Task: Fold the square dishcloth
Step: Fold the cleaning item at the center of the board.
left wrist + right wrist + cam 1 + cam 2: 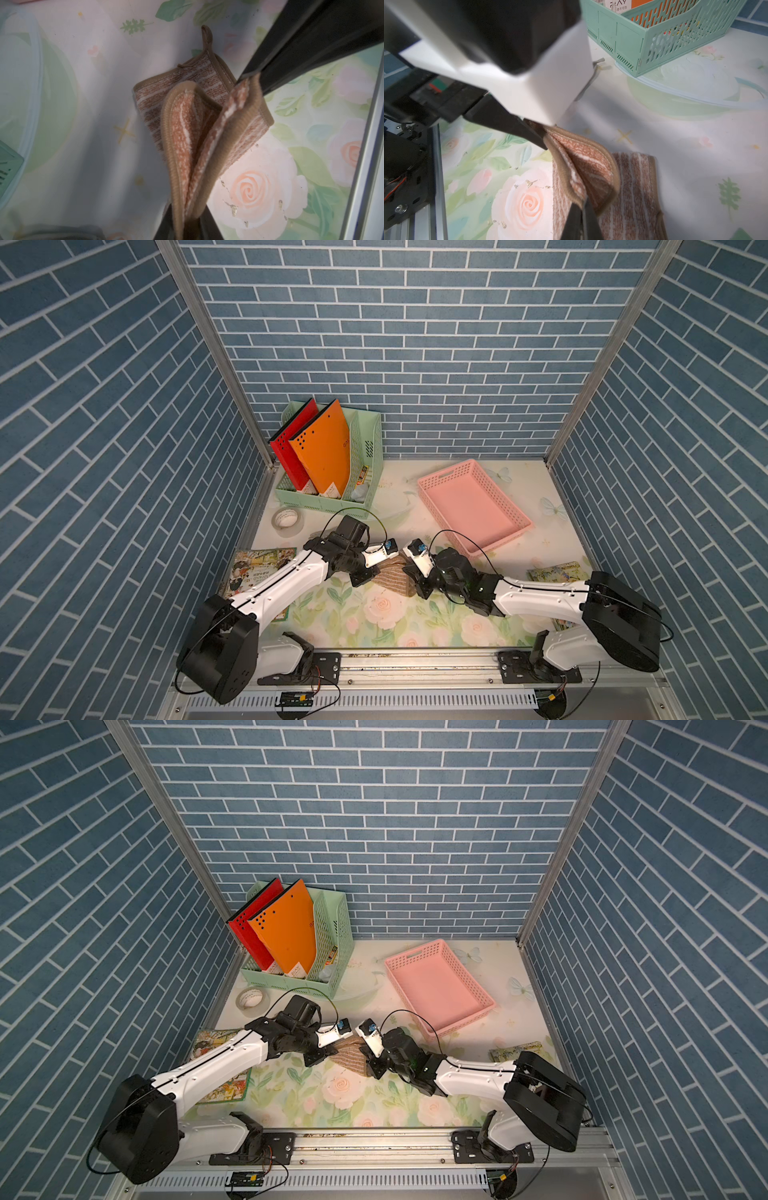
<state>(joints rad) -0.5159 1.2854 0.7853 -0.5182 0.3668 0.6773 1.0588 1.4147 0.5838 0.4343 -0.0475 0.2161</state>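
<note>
Just below centre in a top view, the striped brown dishcloth (392,580) lies partly on the flowered worktop (374,626). The left hand (187,225) and right hand (578,220) each pinch its raised hem, jaws nearly closed on the fabric.

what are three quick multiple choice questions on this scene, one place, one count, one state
1. The tape roll lies: A on the table beside the green file rack; B in the pink basket; C inside that rack.
2. Folders standing in the rack: A one; B two; C four.
3. The dishcloth is: A spread flat, untouched; B in the basket; C pinched by both grippers.
A: the roll sits by the rack's front corner. B: one red folder, one orange folder. C: left gripper and right gripper each clamp a hemmed edge.
</note>
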